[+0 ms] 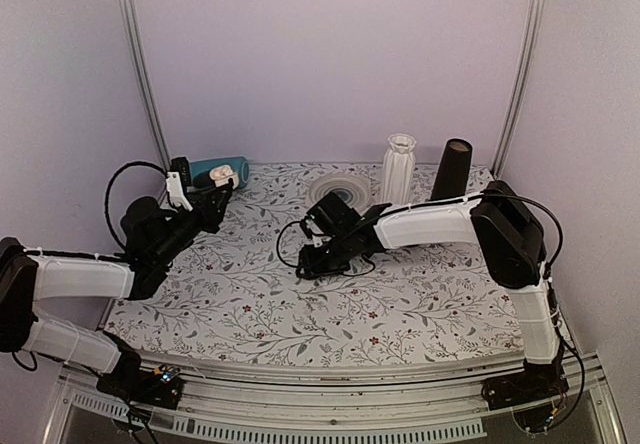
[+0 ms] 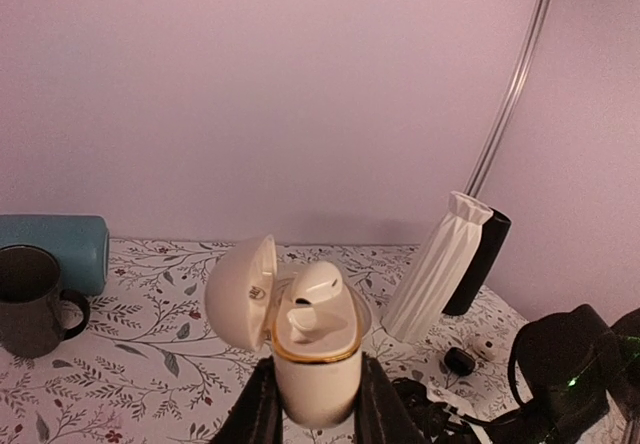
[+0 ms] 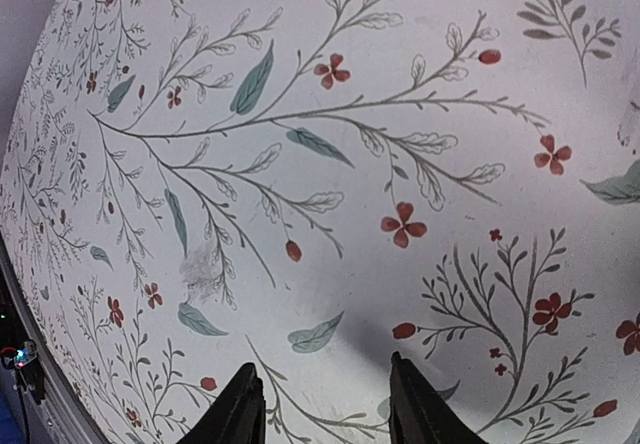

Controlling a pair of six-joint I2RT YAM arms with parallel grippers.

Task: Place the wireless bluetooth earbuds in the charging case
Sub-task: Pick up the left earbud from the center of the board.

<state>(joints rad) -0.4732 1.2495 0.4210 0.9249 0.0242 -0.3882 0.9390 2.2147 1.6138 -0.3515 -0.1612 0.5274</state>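
Your left gripper (image 2: pixel 315 404) is clamped on the lower body of the charging case (image 2: pixel 315 369) and holds it upright above the surface (image 3: pixel 300 164), low in the middle of the left wrist view and at the upper left of the top view. The lid (image 2: pixel 240 289) is flipped open to the left. One earbud (image 2: pixel 318 286) sits in the case with its rounded head above the rim, so that half looks done or nearly done. You may need to press it home, since I cannot tell whether it is fully seated. Whether the well in front of it is filled is also unclear.

Your right gripper (image 3: pixel 325 409) is low over the middle of the surface. Its fingers are part-way apart with only the flowered pattern between them, so it carries nothing.

At the lower right of the left wrist view, the small white and black bits near the foot of the white vase (image 2: pixel 435 274) are parts of your right gripper. If the second earbud is not in the case, you have yet to pick it up and seat it.
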